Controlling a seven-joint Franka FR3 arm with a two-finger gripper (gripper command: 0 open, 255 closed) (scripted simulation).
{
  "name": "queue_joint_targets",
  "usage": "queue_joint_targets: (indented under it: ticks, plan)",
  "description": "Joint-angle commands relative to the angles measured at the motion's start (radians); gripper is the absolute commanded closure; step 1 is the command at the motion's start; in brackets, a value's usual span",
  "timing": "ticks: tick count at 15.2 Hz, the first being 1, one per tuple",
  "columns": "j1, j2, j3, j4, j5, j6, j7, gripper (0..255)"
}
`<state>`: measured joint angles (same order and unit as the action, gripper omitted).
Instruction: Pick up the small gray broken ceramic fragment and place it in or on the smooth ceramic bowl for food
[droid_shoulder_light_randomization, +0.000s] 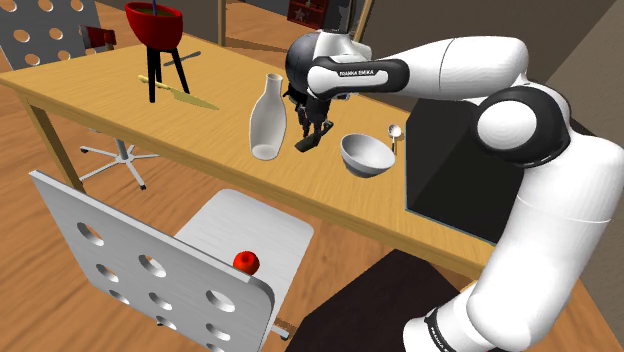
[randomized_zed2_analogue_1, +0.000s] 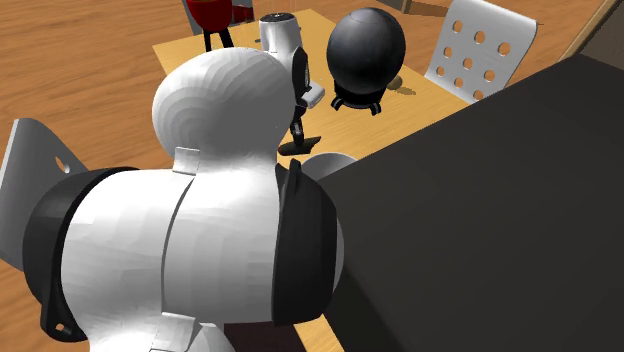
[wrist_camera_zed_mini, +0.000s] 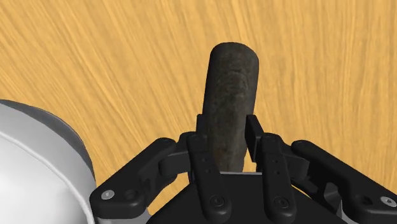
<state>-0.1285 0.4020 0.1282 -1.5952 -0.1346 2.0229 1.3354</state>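
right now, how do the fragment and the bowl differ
The fragment is dark grey and rough; the bowl is pale and smooth. The fragment is long and narrow; the bowl is round and wider. The fragment is clasped in the gripper; the bowl sits free on the table. Both are shades of grey.
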Motion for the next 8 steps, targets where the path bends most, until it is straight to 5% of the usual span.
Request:
queue_joint_targets:
  ticks: [1,8]
  plan:
    - [-0.008,0.017,-0.003,-0.025,0.001,0.002,0.0,255]
    - [-0.001,0.046,-0.004,0.049,0.0,-0.042,-0.002,255]
